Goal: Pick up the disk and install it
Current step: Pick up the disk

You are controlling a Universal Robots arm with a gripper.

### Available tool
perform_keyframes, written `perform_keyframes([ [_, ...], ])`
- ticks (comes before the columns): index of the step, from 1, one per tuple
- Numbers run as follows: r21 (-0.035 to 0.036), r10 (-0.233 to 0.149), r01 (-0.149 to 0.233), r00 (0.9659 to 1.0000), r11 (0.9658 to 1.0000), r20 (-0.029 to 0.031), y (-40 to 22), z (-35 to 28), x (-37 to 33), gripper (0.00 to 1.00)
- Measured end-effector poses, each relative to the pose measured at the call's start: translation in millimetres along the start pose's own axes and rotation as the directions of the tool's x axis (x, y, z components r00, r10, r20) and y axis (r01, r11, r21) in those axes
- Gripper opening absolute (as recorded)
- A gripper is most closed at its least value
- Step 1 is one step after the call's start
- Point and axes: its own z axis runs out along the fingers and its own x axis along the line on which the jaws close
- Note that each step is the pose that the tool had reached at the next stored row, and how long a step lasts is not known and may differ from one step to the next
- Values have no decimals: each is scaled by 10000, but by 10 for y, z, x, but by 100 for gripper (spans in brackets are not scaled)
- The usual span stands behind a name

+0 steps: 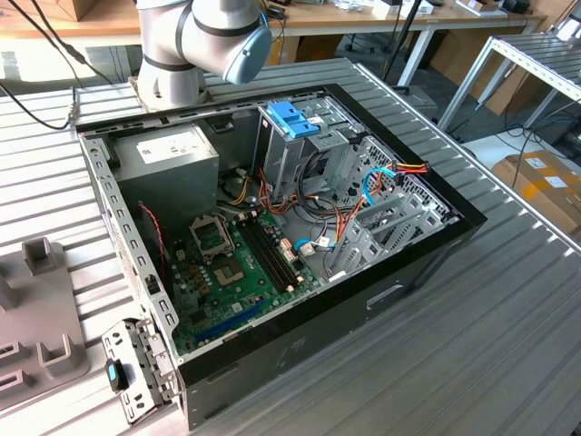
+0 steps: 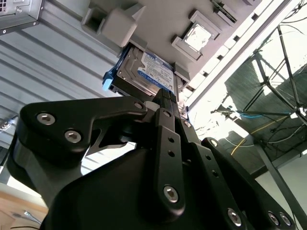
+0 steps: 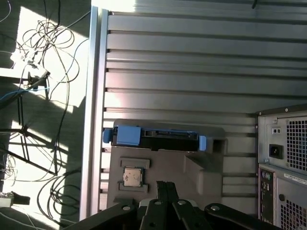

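**A:** How is your arm set?

**B:** My arm [image 1: 195, 41] stands at the far edge of the bench [image 1: 472, 345], behind the open computer case [image 1: 363, 300]. The exterior view cuts it off above its lowest joints. My pincer [image 3: 165, 184] hangs over the grey holder [image 3: 163, 165], aimed down at it. It is clenched: in the first wrist view the two fingers [image 3: 161, 190] lie flat together with nothing between them.

**A:** Where is the disk?

**B:** The disk [image 3: 168, 140] stands on its long edge in a slot of that holder, a blue rail at each end, apart from the case's rear panel. It is near my pincer but not touching it.

**A:** What is hard to make out?

**B:** In the second wrist view my own black linkage covers one corner of the disk [image 2: 153, 72]. Part of the holder is hidden beneath my pincer. A small square chip [image 3: 133, 176] sits in a recess beside the disk, and I cannot read its markings. At the exterior view's left the holder [image 1: 45, 300] runs off the frame's edge.
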Motion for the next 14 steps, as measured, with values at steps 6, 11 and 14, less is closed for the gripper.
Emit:
perform_keyframes([
  [6, -4, -162, 162, 9999, 9999, -8, 0, 0, 0, 11],
  [11, -7, -280, 280, 9996, 9996, -13, 0, 0, 0, 11],
  [14, -9, -342, 342, 9994, 9994, -15, 0, 0, 0, 11],
])
